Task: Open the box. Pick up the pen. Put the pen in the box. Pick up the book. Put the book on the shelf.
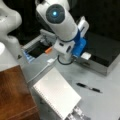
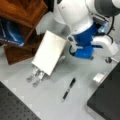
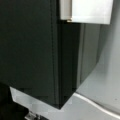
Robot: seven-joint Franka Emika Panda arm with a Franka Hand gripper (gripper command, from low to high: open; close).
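gripper (image 1: 71,56): at the front edge of the box, by its white latch, under the blue-and-white wrist; fingertips hidden behind the wrist in both front views, can't tell if jaws are open or closed
box (image 1: 102,51): lid down, black top flat on silver-grey sides, at a front view's right; in a front view (image 2: 106,100) only its black corner shows at bottom right; wrist view (image 3: 32,47) looks close onto the black lid and its corner
latch (image 1: 85,56): small white tab on the box front, just beside the gripper; also seen as a pale tab (image 2: 99,77) and at the wrist view's top (image 3: 86,11)
pen (image 1: 88,88): lying on the grey table, apart from the box, not held; in a front view (image 2: 68,89) it lies diagonal between book and box
book (image 1: 57,93): white, spiral edge visible, tilted on a metal stand, near the shelf; same in a front view (image 2: 49,52)
shelf (image 1: 15,96): reddish-brown wooden block at a front view's bottom left; top bare; at a front view's top left (image 2: 22,15)
tray (image 1: 37,51): dark recess with blue edge behind the arm
table (image 1: 105,105): grey surface
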